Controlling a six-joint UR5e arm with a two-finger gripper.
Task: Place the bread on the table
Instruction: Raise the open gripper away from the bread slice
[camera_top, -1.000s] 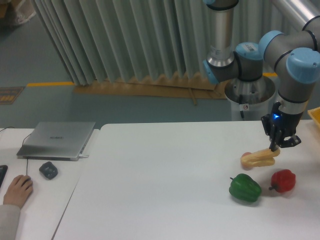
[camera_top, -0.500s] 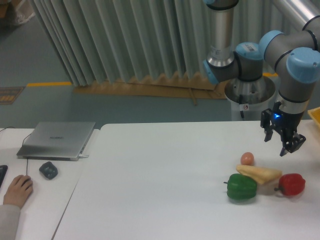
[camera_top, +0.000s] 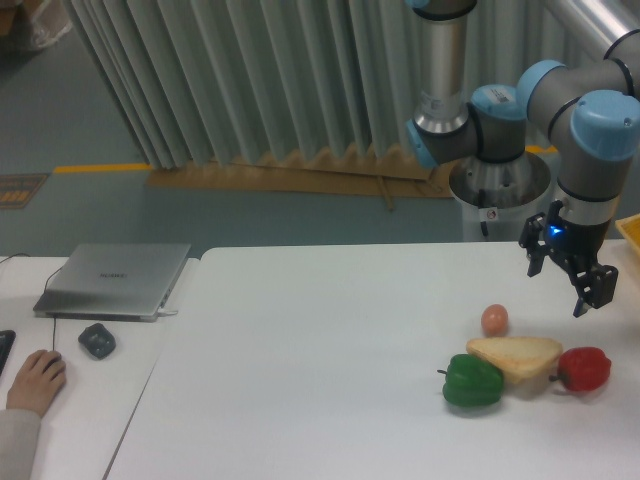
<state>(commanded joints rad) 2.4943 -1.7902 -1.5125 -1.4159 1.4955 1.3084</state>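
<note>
A second ago I held the bread (camera_top: 515, 356) up in my gripper (camera_top: 567, 277). Now I have let it go, and my gripper is open and lifted up above it, with nothing between its fingers. The bread lies flat on the surface (camera_top: 300, 380), near the right side. It sits between the green pepper (camera_top: 471, 381) and the red pepper (camera_top: 584, 368), and it looks like it touches both of them. The green pepper has slid a little to the left since the bread came down. I think my job is done, because the bread now rests on the surface and I am not holding it. The big white surface has lots of bare room on its left part. Behind it is a long grey curtain (camera_top: 250, 80) and a blue-green floor. To the left is a smaller desk (camera_top: 60, 400) with a grey laptop (camera_top: 115, 280) on it, and a person's hand (camera_top: 36, 380) rests there. The smallest thing is a little brown egg (camera_top: 494, 319), just behind the bread.
</note>
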